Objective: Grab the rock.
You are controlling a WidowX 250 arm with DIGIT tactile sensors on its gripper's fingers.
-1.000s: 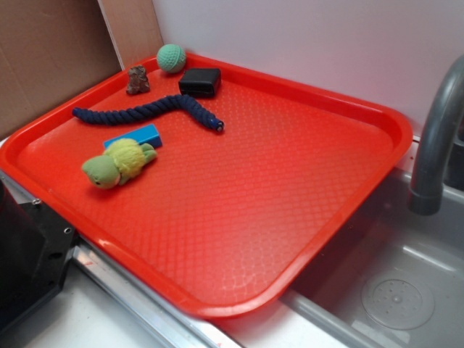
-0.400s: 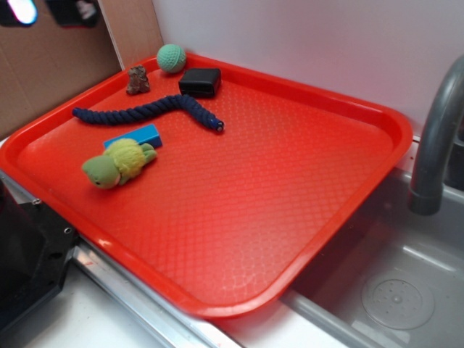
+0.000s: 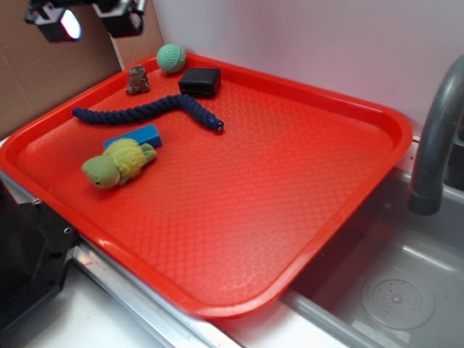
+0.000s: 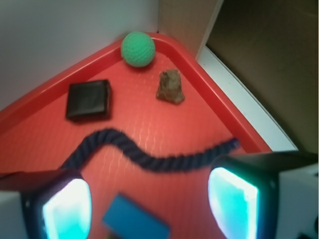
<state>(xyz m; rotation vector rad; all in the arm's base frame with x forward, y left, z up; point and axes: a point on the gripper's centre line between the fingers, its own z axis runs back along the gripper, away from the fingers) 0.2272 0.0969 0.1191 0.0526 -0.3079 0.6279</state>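
Observation:
The rock (image 3: 137,80) (image 4: 170,86), a small lumpy brown-grey stone, lies in the far left corner of the red tray (image 3: 290,196) (image 4: 45,94), between the mint-green ball (image 3: 171,58) (image 4: 137,49) and the tray's left rim. My gripper (image 3: 90,20) (image 4: 149,206) hangs high at the top left, above and left of the rock, well apart from it. It is open, with nothing between its fingers (image 4: 234,201); the wrist view looks down past them onto the rope and the blue block.
A black box (image 3: 200,82) (image 4: 88,100) sits right of the ball. A dark blue rope (image 3: 148,110) (image 4: 149,157) curves across the tray in front of the rock. A blue block (image 3: 134,136) (image 4: 134,224) and a green-yellow plush toy (image 3: 117,163) lie nearer. A grey faucet (image 3: 438,138) and sink stand at the right.
The gripper has come down into the exterior view at the top left, moving right and lower. Nothing on the tray has moved.

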